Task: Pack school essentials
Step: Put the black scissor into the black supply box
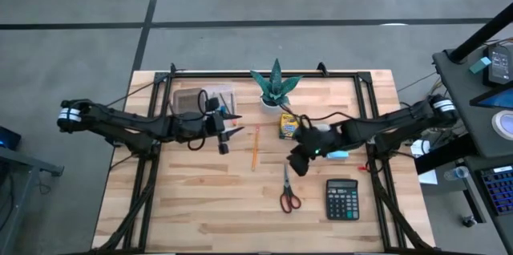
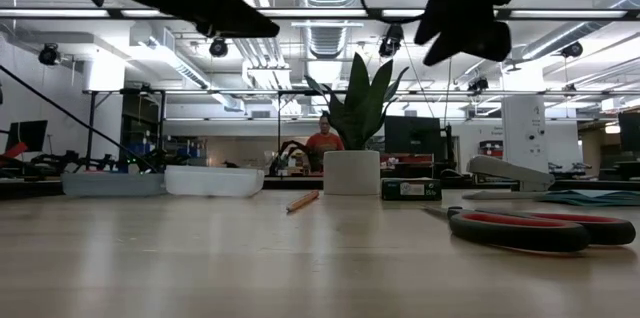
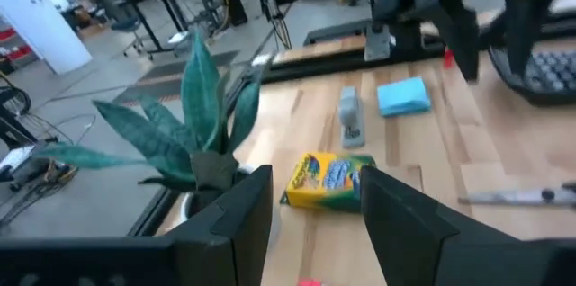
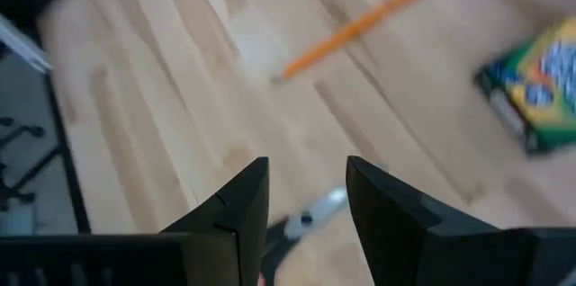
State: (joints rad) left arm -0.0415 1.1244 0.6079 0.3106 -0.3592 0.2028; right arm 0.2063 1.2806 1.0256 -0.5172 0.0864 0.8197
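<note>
The yellow-green crayon box (image 1: 287,125) lies near the plant pot, and the orange pencil (image 1: 254,147) lies left of it. The red-handled scissors (image 1: 288,192) lie flat toward the near edge. The light-blue sticky-note pad (image 1: 339,155) shows partly under the right arm. My left gripper (image 1: 228,135) hovers open and empty left of the pencil; its wrist view looks past its gap (image 3: 315,178) at the crayon box (image 3: 328,181) and pad (image 3: 403,96). My right gripper (image 1: 296,163) hangs open and empty above the table between crayon box and scissors, over the scissors' blade (image 4: 310,218).
A green spiky plant in a white pot (image 1: 275,87) stands at the far middle. A clear case (image 1: 200,101) sits far left, behind my left arm. A black calculator (image 1: 342,199) lies near right, and a grey stapler (image 3: 349,117) lies beside the pad. A person shows in the room beyond (image 2: 322,138).
</note>
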